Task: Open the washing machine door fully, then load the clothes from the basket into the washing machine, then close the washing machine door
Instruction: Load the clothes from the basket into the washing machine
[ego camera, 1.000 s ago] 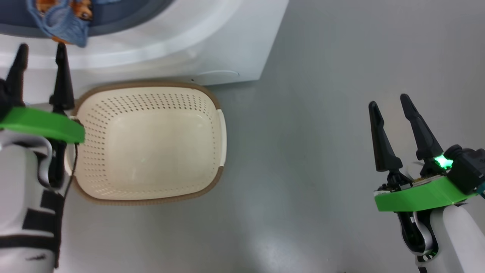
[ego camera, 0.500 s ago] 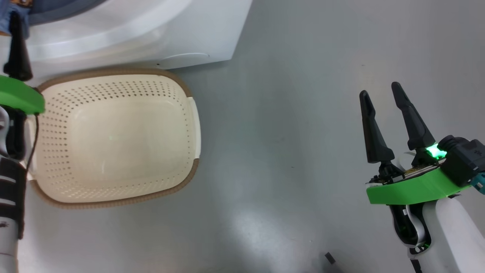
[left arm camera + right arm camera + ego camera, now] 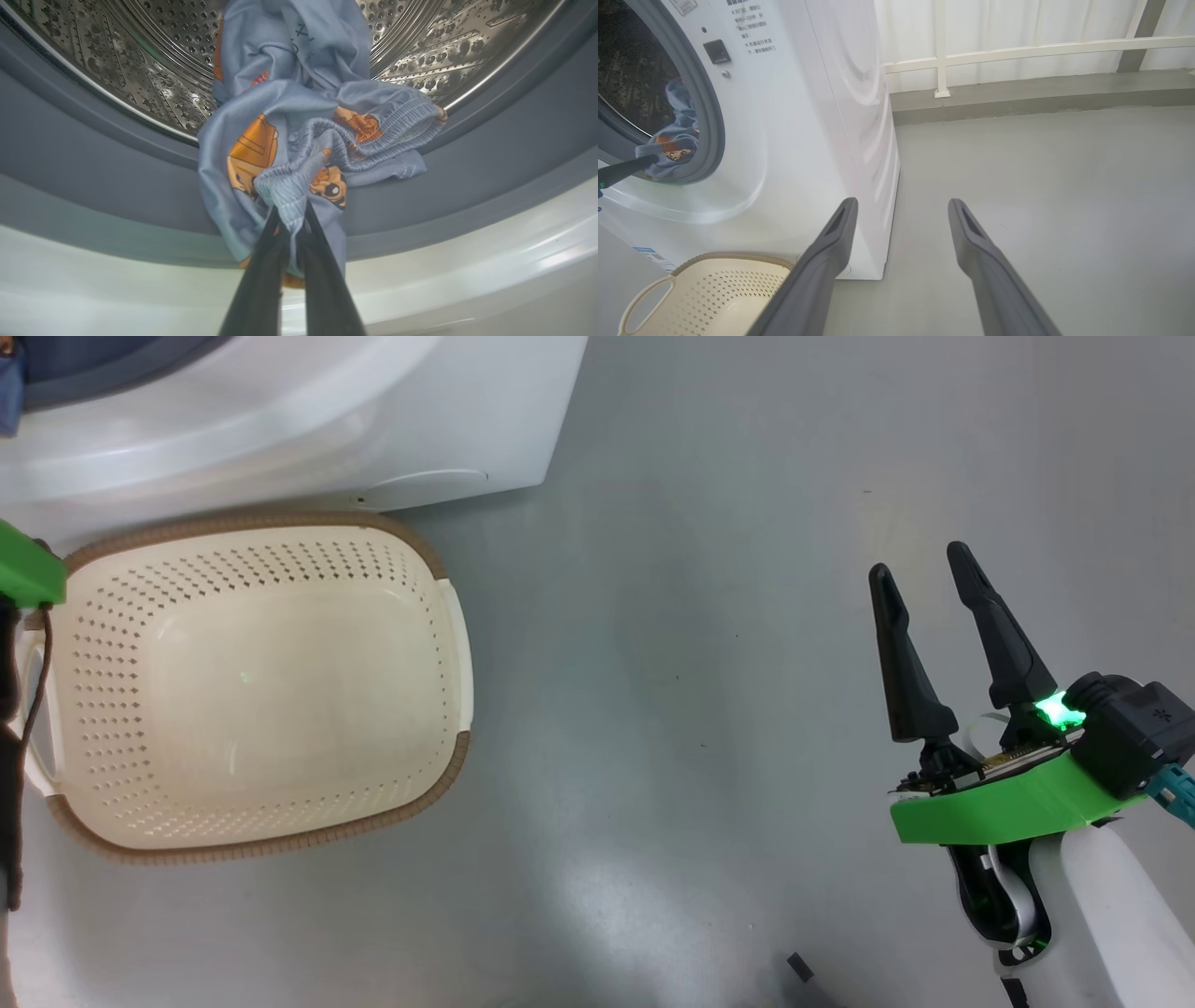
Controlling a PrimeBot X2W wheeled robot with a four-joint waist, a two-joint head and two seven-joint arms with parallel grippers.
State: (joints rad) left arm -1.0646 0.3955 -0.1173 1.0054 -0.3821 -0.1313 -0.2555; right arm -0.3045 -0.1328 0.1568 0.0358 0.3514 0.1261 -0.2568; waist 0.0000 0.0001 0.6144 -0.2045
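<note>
The grey floor [image 3: 700, 663] spreads across most of the head view, and on it stands the washing machine [image 3: 803, 116], a big white front-loader whose lower front fills the upper left corner of that view. In the right wrist view its round mouth stands uncovered, ringed by the grey-blue rubber ring [image 3: 93, 163], with the perforated steel drum [image 3: 117, 60] behind. A white railing [image 3: 1017, 49] runs along the far wall beyond the machine. The basket [image 3: 233, 520], cream with a brown woven-look rim, sits on the floor just in front of the washing machine's base, its bare perforated walls and bottom in plain sight and one pale handle turned toward the open floor. The clothes [image 3: 299, 116], light-blue fabric printed with orange-brown figures, hang out of the drum and drape over the rubber ring down to the white lip of the opening; the right wrist view shows the same bundle low in the mouth. The left gripper [image 3: 292, 214] has its two dark fingers drawn close together, pinching a gathered, elastic-edged fold of the clothes right at the lower edge of the ring. The right gripper [image 3: 920, 560] hangs over bare floor well to the right of the basket, fingers spread wide with nothing between them, a green light glowing at its base. A small blue label sticker [image 3: 644, 250] sits low on the machine's front, just above the basket's rim.
</note>
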